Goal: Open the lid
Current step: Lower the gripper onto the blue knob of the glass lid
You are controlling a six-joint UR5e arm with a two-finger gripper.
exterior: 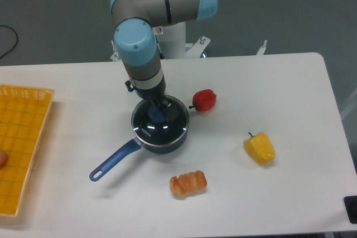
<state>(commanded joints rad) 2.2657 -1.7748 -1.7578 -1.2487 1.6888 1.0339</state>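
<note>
The lid [165, 130], a clear glass disc with a metal rim, lies flat on the dark blue saucepan [146, 143] at the table's middle. Its blue knob [157, 115] shows partly under the tool. My gripper [157, 107] hangs straight down over the knob, its dark fingers right at or around it. The wrist hides the fingertips, so I cannot tell whether they touch the knob or how wide they stand.
The pan's blue handle [114, 160] points to the front left. A red pepper [204, 100] lies just right of the pan, a yellow pepper [259, 147] further right, and a bread roll [188, 183] in front. A yellow basket [25, 143] sits at the left edge.
</note>
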